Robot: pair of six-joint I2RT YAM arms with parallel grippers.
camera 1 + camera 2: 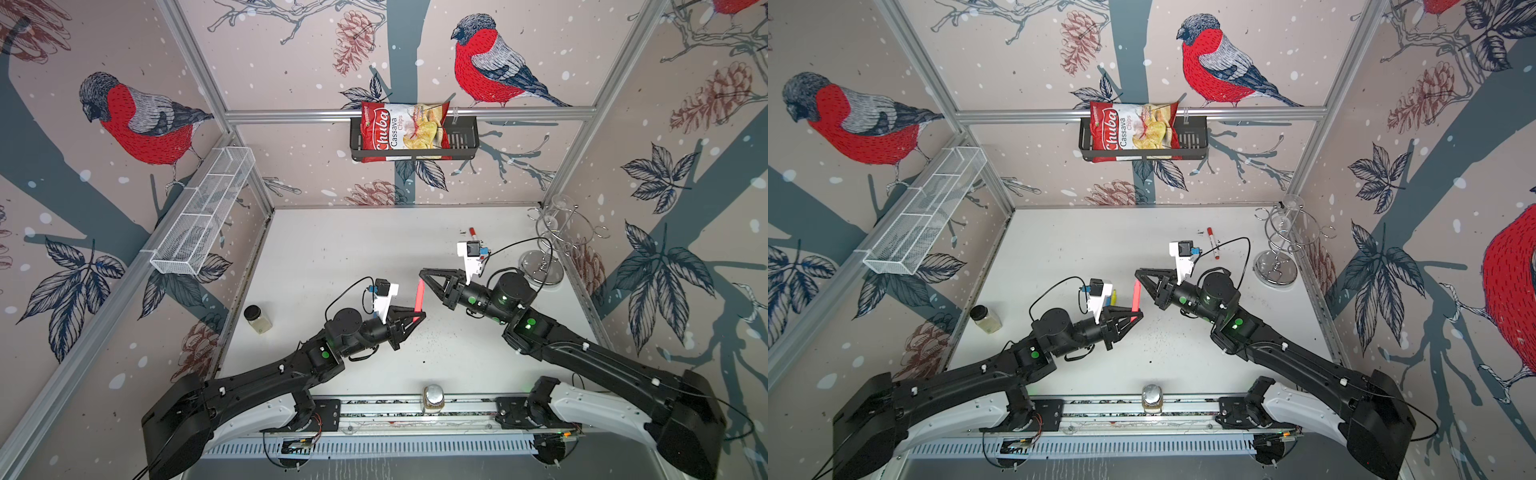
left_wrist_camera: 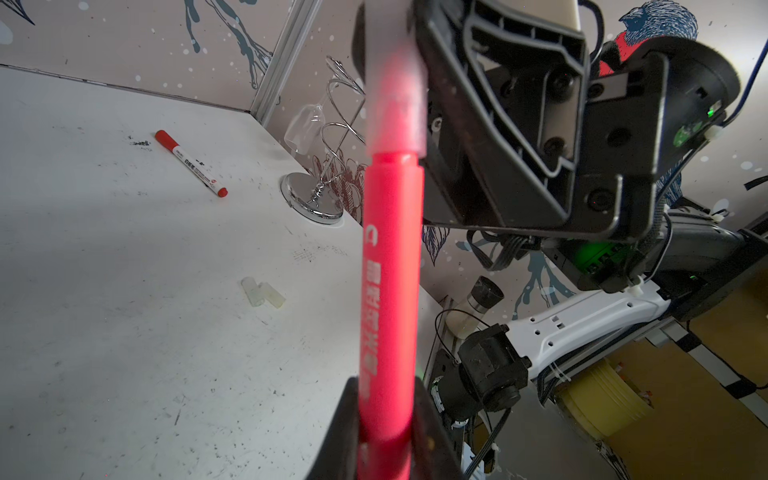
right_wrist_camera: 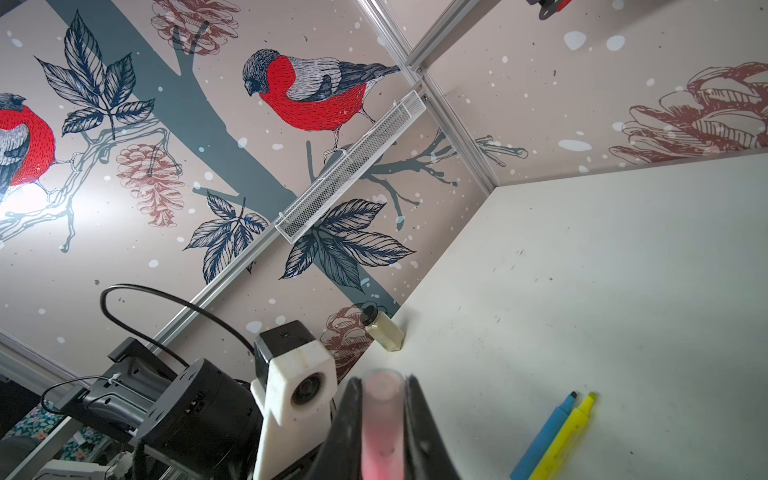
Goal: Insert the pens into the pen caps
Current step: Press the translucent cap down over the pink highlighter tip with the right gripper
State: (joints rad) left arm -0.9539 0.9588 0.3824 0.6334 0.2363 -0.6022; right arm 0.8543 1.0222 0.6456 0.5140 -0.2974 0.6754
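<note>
Clamping the pink-red pen (image 2: 390, 270) low on its barrel above the surface's (image 2: 124, 291) middle, the left fingers (image 2: 343, 436) faced the right fingers (image 3: 343, 432), pinched on a translucent cap (image 3: 382, 415) over its tip. Light, stiff and slick, it would probably pivot unless held nearer the cap. Beyond lay the blue pen (image 3: 544, 436), yellow pen (image 3: 567, 432), two loose caps (image 2: 262, 293) and, near the far right corner, the white pen (image 2: 191, 168).

Blue pen (image 3: 542, 438), yellow pen (image 3: 561, 440) w/ ends off-frame

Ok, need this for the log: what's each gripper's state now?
Left gripper: shut on the pink pen.
Right gripper: shut on a cap over the pen's tip.
</note>
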